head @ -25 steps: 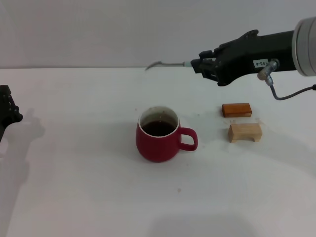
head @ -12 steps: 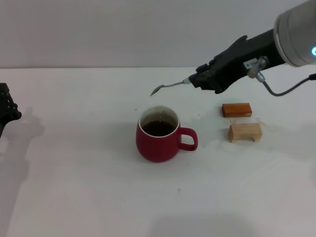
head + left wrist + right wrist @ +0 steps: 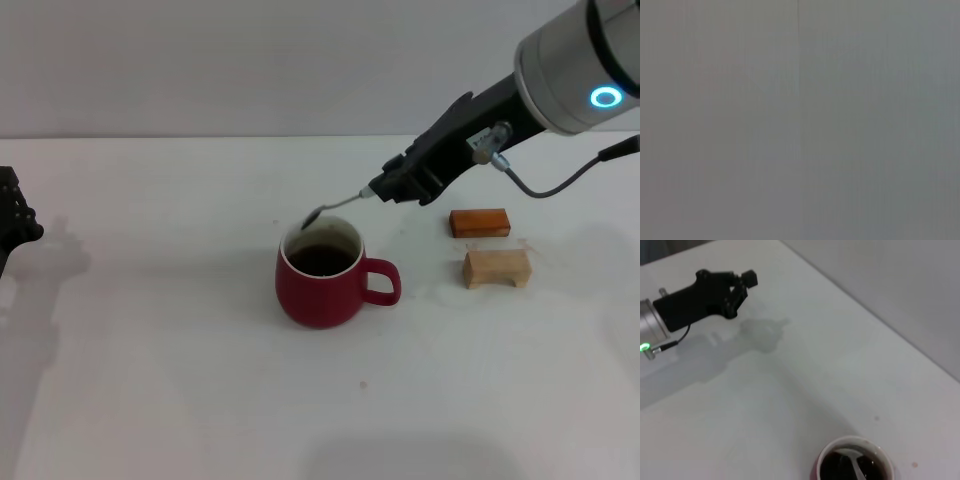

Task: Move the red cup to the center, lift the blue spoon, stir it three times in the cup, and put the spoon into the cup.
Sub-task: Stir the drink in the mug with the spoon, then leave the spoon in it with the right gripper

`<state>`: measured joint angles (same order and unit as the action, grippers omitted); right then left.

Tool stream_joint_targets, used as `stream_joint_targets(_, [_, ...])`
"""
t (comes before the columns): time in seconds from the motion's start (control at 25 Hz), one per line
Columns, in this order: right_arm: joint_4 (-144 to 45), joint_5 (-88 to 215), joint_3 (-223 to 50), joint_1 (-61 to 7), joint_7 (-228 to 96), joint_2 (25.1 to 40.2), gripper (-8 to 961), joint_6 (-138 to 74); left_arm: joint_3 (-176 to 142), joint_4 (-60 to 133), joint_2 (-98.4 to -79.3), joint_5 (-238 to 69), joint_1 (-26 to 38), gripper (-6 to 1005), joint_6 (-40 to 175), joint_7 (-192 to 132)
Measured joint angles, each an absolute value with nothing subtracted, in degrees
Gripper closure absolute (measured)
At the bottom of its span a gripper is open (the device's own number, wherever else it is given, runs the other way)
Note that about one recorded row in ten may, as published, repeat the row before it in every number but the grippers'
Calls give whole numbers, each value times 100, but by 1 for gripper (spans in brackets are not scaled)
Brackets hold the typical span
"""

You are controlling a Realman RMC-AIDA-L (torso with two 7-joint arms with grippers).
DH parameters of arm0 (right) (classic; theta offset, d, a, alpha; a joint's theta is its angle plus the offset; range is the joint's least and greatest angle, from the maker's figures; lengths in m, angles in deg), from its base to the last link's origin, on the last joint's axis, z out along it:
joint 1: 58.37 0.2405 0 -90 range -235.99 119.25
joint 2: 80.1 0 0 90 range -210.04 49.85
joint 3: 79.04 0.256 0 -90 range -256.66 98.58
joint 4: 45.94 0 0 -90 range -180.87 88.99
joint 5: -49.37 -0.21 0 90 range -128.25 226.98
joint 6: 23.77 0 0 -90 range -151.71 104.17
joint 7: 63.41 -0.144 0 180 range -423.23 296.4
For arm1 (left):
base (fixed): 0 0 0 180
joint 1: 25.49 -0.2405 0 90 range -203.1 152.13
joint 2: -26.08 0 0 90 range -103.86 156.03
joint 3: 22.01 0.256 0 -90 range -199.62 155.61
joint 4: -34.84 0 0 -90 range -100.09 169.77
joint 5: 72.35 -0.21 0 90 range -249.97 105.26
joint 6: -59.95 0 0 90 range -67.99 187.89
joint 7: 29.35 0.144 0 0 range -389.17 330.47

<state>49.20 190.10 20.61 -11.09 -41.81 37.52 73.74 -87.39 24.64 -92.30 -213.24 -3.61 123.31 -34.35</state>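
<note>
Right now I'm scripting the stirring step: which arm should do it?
Right. The right gripper holds the blue spoon, bowl at the red cup rim. The left gripper sits far off at the table edge.

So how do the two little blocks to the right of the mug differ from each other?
The orange-brown block is darker and glossy; the light wooden block is pale and matte. The orange-brown block is a plain flat bar, while the light wooden block has a notch cut in its underside, like a small bridge. The orange-brown block lies farther from the robot, the light wooden block nearer. Both rest on the white table, apart, with long sides running left to right.
</note>
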Motion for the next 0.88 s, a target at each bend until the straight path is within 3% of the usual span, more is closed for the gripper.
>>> stream_joint_targets(0.88, [3338, 19251, 1992, -297, -3776, 3712, 794, 7169, -8740, 2447, -9248, -21324, -425, 998, 12345, -3441])
